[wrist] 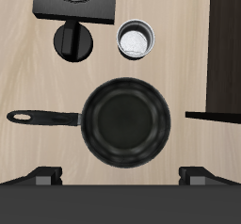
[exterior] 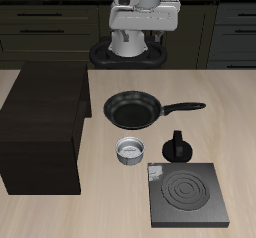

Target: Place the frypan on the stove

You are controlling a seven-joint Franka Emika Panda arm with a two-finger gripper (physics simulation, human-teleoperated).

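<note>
while the jaws hang spread and empty above the round black frypan [wrist: 125, 122], you must next descend onto its long handle [wrist: 42, 119].

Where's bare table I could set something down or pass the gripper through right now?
Bare wood lies along the table's front edge between the cabinet and the stove. It is crowded where the frypan, the metal bowl and the stove's black knob cluster behind the stove.

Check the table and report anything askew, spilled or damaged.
Nothing stands out. The frypan and small metal bowl both sit upright on the table; the stove lies flat and bare. No spill or damage visible.
</note>
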